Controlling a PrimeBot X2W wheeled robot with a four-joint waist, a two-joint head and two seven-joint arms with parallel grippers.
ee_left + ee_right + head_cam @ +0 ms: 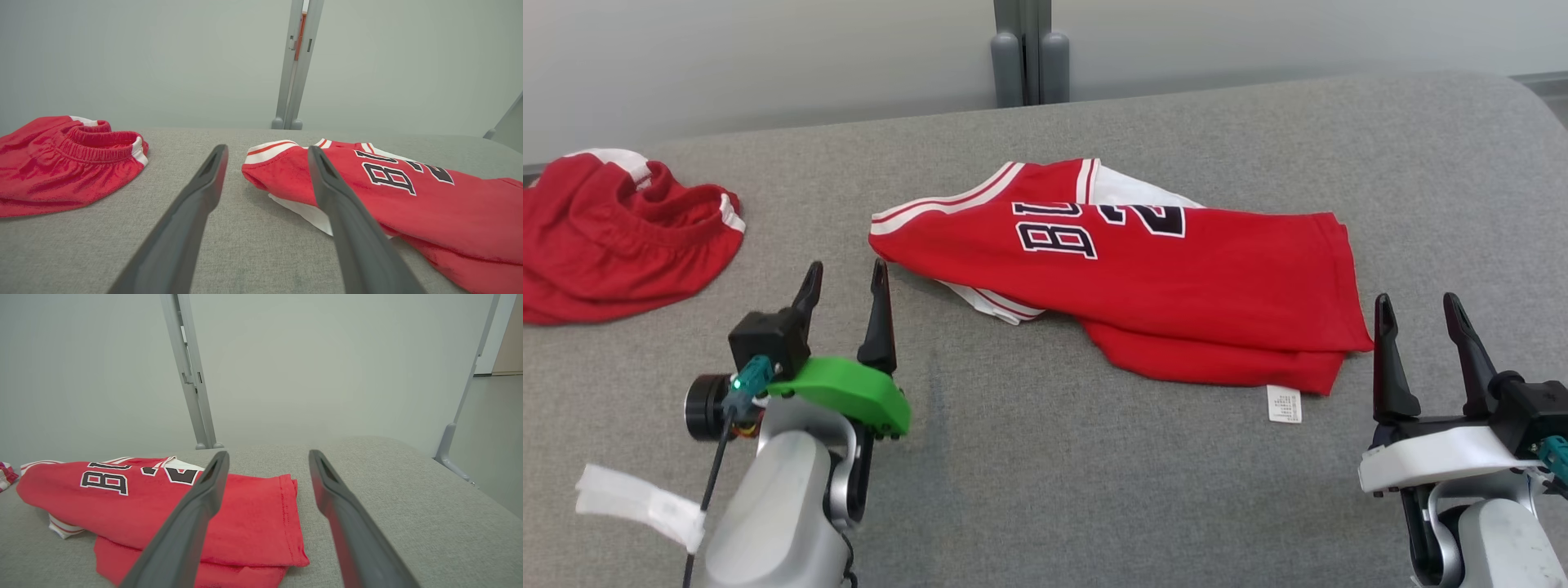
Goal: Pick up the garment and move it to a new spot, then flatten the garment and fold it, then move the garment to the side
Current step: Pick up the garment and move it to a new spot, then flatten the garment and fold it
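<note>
Jersey (1143,269): black letters (1054,229) sideways, partly hidden; care tag (1284,404) unreadable.

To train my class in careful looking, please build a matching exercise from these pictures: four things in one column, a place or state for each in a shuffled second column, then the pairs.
Column 1
1. jersey
2. shorts
3. care label
4. left gripper

Column 2
A. crumpled, at the robot's far left
B. jaws open, holding nothing
C. white, at the jersey's near hem
D. folded over, in the middle, lettering up

Pairs: 1-D, 2-A, 3-C, 4-B
</note>
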